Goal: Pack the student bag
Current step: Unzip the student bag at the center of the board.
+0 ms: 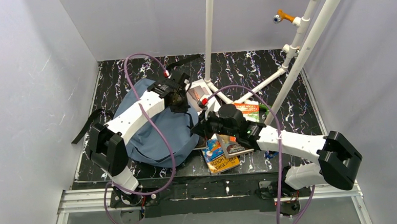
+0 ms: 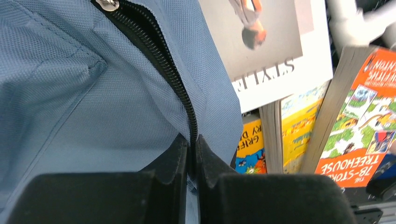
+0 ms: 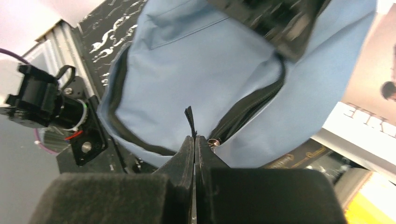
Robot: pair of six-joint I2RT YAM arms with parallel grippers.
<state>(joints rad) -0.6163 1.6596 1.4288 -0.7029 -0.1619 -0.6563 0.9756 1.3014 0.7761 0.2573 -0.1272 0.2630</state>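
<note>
Left wrist view: the left gripper (image 2: pixel 192 139) has its jaws pressed together on the black zipper (image 2: pixel 159 51) of the student bag (image 2: pixel 93 93), with the teeth and the slate-blue fabric edge pinched between the two pads. The zipper runs away from the fingers to a metal piece at the top edge of the picture.

Just past the bag's edge lie a white magazine (image 2: pixel 280 56) printed with "STYLE", a yellow book (image 2: pixel 299 126) partly under it, and an orange treehouse book (image 2: pixel 359 121) tilted against them.

On the right wrist camera the right gripper (image 3: pixel 194 139) is likewise closed tight. A thin black tab (image 3: pixel 189 119) stands up from between its fingers, and a small metal zipper slider (image 3: pixel 214 141) sits just beside them, at the end of a part-open dark zipper line.

From above, the bag lies slumped on the left half of the black marbled tabletop (image 1: pixel 245 68), under the left arm. Both grippers meet it along its right side, the left one farther back and the right one nearer. The books lie in a loose heap just to its right, around the foot of a white pipe frame (image 1: pixel 210 34).
</note>
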